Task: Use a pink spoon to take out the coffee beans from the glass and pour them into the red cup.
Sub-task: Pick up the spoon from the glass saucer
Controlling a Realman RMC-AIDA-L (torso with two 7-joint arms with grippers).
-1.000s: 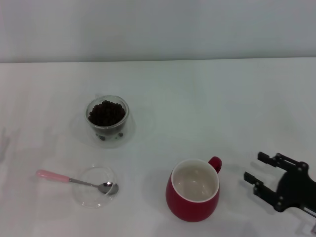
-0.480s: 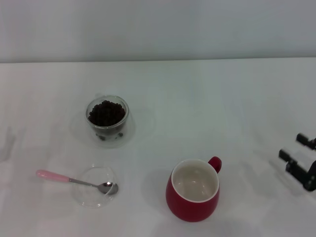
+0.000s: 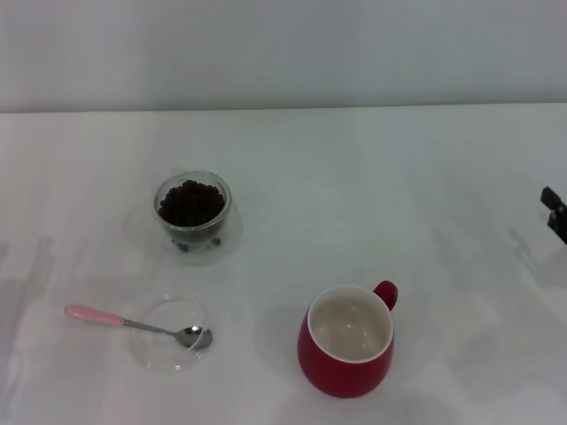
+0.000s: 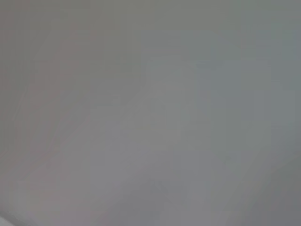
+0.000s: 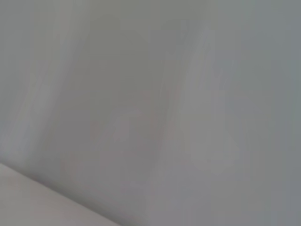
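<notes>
Mostly out of sight: both end effectors

Only a dark tip of the right end effector (image 3: pixel 556 212) showed, cut off by the head view's right edge, its fingers untellable. The left one was nowhere visible. Both wrist views gave only blurred pale grey, with nothing recognisable.

— What of our arms can we see?
— Only the tip of our right gripper (image 3: pixel 557 212), dark, at the far right edge of the head view. Our left arm is out of sight.
</notes>
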